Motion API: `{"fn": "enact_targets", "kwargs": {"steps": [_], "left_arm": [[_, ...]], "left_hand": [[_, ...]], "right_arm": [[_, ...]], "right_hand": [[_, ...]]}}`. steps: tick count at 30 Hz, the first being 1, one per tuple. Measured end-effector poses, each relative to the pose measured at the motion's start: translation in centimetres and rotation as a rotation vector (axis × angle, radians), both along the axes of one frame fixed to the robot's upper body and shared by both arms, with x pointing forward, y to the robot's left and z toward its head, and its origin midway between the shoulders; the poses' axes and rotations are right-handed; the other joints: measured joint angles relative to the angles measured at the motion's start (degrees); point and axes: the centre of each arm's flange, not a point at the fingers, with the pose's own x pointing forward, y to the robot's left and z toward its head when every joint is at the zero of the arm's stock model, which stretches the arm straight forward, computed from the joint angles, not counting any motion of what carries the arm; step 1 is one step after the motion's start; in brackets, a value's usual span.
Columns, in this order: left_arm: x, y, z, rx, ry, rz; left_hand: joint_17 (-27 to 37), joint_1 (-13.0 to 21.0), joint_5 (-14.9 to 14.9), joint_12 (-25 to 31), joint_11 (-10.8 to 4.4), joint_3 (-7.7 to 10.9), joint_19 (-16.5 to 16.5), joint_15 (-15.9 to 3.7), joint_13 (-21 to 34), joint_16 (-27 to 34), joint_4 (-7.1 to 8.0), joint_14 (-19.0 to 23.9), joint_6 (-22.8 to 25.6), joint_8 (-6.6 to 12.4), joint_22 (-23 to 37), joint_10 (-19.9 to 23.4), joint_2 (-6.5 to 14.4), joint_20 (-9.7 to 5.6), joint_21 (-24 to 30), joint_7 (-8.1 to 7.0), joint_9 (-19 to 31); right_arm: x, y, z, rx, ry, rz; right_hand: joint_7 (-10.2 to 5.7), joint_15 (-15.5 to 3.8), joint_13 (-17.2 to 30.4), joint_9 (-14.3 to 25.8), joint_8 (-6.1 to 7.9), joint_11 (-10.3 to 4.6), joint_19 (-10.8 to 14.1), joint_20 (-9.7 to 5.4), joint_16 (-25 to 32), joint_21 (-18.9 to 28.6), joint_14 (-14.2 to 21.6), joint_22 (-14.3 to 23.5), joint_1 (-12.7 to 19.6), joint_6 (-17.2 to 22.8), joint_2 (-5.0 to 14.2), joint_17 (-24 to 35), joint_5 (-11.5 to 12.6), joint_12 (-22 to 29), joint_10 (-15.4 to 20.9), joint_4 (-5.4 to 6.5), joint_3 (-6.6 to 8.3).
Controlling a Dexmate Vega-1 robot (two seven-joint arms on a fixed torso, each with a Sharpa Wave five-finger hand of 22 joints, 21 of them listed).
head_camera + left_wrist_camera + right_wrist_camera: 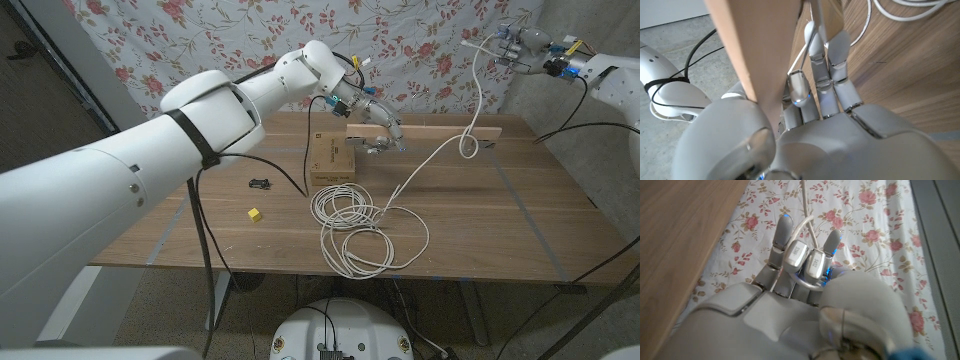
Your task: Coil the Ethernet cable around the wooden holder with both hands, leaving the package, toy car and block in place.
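The wooden holder (440, 133) is held up as a long strip above the back of the table. My left hand (384, 128) grips its left end, fingers (832, 60) lying along the wood (740, 55). My right hand (518, 42) is raised high at the back right and pinches the white Ethernet cable (478, 90) between its fingers (805, 255). From there the cable drops to a small loop (467, 146) at the holder, then runs forward to loose coils (352, 228) on the table. The cardboard package (331, 158), black toy car (261, 183) and yellow block (254, 213) sit on the table.
A floral cloth (420, 50) hangs behind the table. The table's front edge (330, 270) lies just past the coils. Black cables hang from both arms.
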Motion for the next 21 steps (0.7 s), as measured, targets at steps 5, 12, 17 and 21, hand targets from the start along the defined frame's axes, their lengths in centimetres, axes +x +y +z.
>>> {"fn": "enact_targets", "kwargs": {"steps": [5, 12, 17, 21], "left_arm": [[-0.2, 0.3, 0.7, -0.051, -0.009, -0.029], [-0.2, 0.9, 1.6, -0.132, -0.015, -0.045], [-0.3, 1.1, 2.2, -0.185, -0.020, -0.062], [-0.1, 1.3, 2.5, -0.214, -0.019, -0.060]], "left_hand": [[0.0, 0.0, 0.0, 0.0, 0.00, 0.00, 0.0, 0.00, 0.0, 0.0, 0.00, 0.0, 0.0, 0.17, -0.1, 0.0, 0.0, 0.00, 0.0, 0.02, 0.0], [-0.1, 0.0, 0.0, 0.0, -0.02, 0.00, 0.0, 0.00, 0.0, 0.0, 0.00, 0.0, 0.0, 0.39, -0.1, 0.0, 0.0, 0.00, 0.0, 0.03, -0.2], [-0.1, 0.0, 0.0, 0.0, -0.08, 0.00, 0.0, 0.00, 0.0, 0.0, 0.01, 0.0, 0.0, 0.39, -0.1, -0.1, 0.0, 0.00, 0.0, 0.03, -0.3], [-0.1, 0.0, 0.0, 0.0, -0.08, 0.00, 0.2, -0.11, 0.0, 0.0, 0.01, 0.4, 0.0, 0.39, -0.1, -0.1, 0.0, -0.21, 0.0, 0.03, -0.5]], "right_arm": [[2.6, 2.2, -0.7, -0.003, 0.075, -0.079], [6.4, 5.4, -1.9, 0.016, 0.152, -0.257], [8.5, 7.3, -3.8, 0.042, 0.172, -0.358], [9.4, 7.8, -5.2, 0.068, 0.186, -0.417]], "right_hand": [[0.00, 0.00, 0.0, -0.3, 0.00, 0.00, 0.0, 0.00, 0.0, 0.2, 0.0, 0.0, 0.0, 0.0, 0.00, 0.0, 0.0, 0.0, 0.0, 0.19, 0.36], [0.00, 0.00, 0.0, -0.4, 0.13, 0.00, 0.0, 0.00, 0.0, 0.2, 0.0, 0.0, 0.0, 0.0, 0.00, 0.0, -0.1, 0.0, 0.0, 0.05, 0.51], [0.00, 0.00, 0.0, -0.5, 0.48, 0.00, 0.0, 0.00, 0.0, 0.4, 0.0, 0.0, 0.0, 0.0, -0.01, 0.0, -0.2, 0.0, 0.0, 0.21, 0.69], [0.01, 0.00, 0.0, -0.7, 0.69, 0.00, 0.1, 0.12, 0.0, 0.4, 0.0, 0.0, 0.0, 0.0, -0.01, 0.0, -0.2, 0.0, 0.0, 0.07, 0.88]]}}
